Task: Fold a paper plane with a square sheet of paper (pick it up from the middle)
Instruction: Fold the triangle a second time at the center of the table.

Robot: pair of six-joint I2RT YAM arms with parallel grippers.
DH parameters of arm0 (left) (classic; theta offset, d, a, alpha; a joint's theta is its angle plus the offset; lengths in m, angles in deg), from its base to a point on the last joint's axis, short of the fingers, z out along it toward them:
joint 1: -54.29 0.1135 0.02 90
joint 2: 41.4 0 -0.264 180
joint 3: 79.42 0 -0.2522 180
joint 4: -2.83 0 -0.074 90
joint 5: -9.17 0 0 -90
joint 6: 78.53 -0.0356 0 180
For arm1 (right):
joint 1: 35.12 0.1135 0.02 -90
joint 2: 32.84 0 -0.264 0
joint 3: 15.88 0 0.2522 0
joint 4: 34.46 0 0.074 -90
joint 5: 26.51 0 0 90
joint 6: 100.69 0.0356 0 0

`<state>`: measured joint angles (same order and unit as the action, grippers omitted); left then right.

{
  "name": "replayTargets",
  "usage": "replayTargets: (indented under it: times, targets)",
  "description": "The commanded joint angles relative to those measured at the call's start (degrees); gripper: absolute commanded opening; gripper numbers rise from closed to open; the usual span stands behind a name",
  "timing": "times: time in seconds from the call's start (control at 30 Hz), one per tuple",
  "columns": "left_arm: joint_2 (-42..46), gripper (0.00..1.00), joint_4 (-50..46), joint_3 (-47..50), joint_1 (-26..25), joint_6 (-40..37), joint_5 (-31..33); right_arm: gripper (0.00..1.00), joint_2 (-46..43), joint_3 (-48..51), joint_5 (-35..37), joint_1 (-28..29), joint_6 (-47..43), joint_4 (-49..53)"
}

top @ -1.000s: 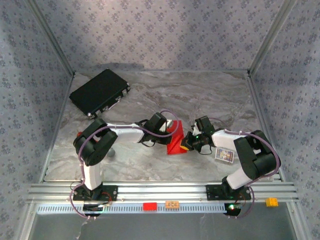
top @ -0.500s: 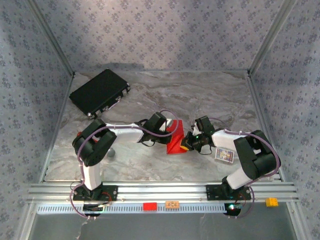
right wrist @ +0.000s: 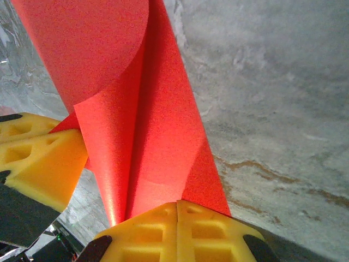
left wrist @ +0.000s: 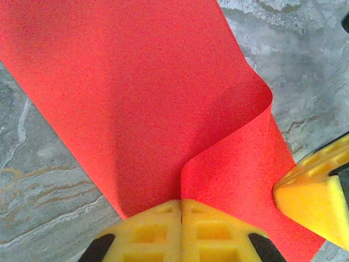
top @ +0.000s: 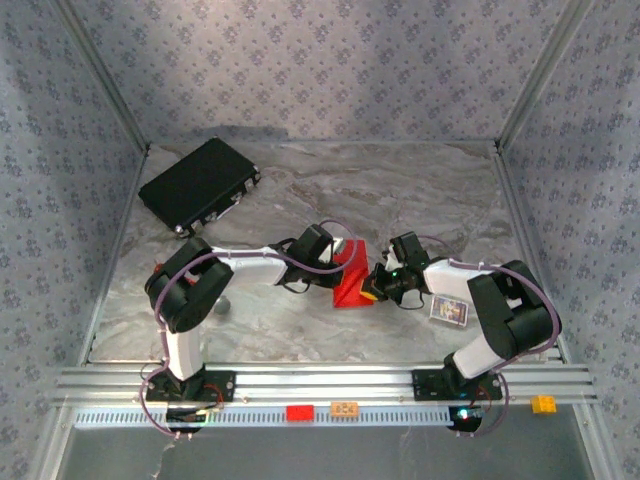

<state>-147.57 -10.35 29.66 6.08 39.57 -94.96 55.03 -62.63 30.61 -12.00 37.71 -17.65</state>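
Note:
The square sheet of paper [top: 351, 283], bright red, sits mid-table as a loosely folded, curled wedge between both grippers. My left gripper [top: 338, 264] holds its left side; in the left wrist view its yellow fingers [left wrist: 158, 232] are pressed together at the gripper tip [left wrist: 181, 203] with the paper [left wrist: 136, 93] bending over into their seam. My right gripper [top: 374, 284] holds the right side; in the right wrist view it is shut [right wrist: 177, 206] on the curled paper [right wrist: 152, 125]. Each wrist view shows the other gripper's yellow fingers [left wrist: 319, 191] [right wrist: 38, 158] close by.
A black case [top: 198, 184] lies at the back left. A small printed card [top: 448, 311] rests by the right arm. Red [top: 299, 412], orange [top: 345, 408] and yellow [top: 543, 403] blocks sit on the front rail. Patterned walls close in the marble table [top: 400, 190].

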Motion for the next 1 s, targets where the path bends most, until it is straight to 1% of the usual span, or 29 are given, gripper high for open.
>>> replayTargets:
  times: [0.0,0.63,0.97]
  targets:
    - [-0.3,0.01,-1.3,-0.1,0.5,0.3,-0.2,0.02,1.4,0.0,2.1,-0.5,-0.9,3.7]
    - [-1.8,0.01,-1.1,-0.8,0.5,0.6,-1.7,0.02,1.1,0.1,2.2,-0.5,-0.9,3.5]
    - [-2.2,0.01,-0.8,-1.1,0.4,1.1,-2.6,0.05,-3.4,0.4,0.8,-0.5,0.4,-0.3]
